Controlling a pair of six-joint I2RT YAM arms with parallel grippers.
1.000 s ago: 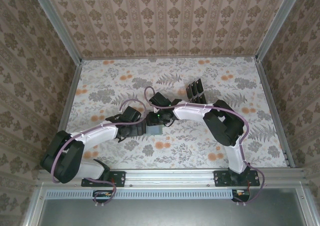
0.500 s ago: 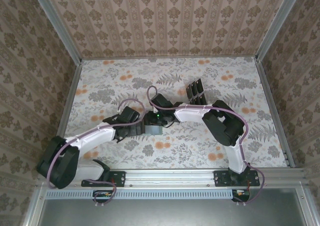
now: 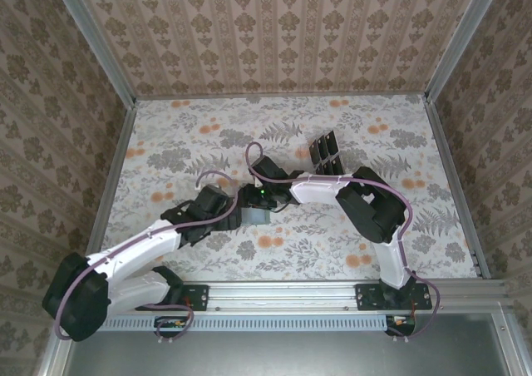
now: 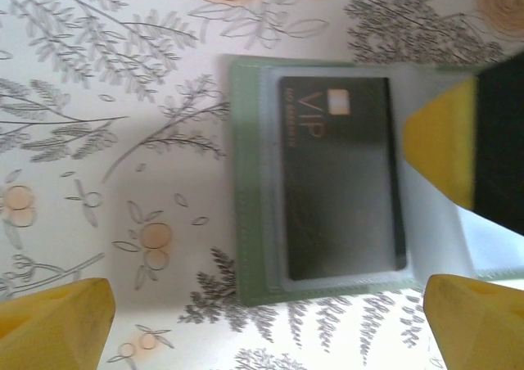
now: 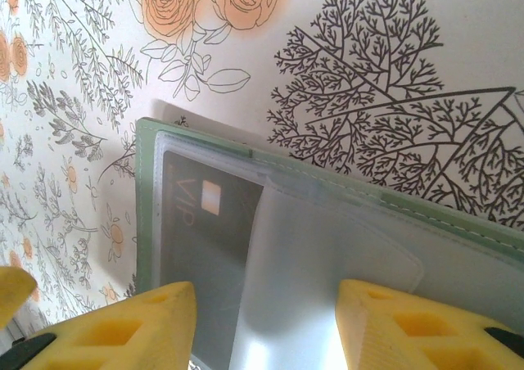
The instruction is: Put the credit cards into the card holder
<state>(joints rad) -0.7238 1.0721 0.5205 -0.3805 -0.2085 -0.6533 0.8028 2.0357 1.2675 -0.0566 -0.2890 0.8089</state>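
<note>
Left gripper (image 4: 264, 327): fingers spread wide, poised above one edge of the card holder (image 4: 246, 182). Right gripper (image 5: 266, 329): fingers apart, straddling the clear inner flap (image 5: 327, 255); one yellow fingertip (image 4: 442, 145) over the holder's grey inside. Tabletop (image 3: 406, 192): floral print. Card holder: grey-green, lying open near the tabletop's middle. Credit cards (image 3: 326, 153): black, grouped toward the far edge, well apart from the holder. VIP card (image 4: 340, 178): black, seated in the holder's clear pocket.

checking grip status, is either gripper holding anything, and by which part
Nothing gripped: left gripper and right gripper are open; a right finger sits over the card holder's clear flap.
</note>
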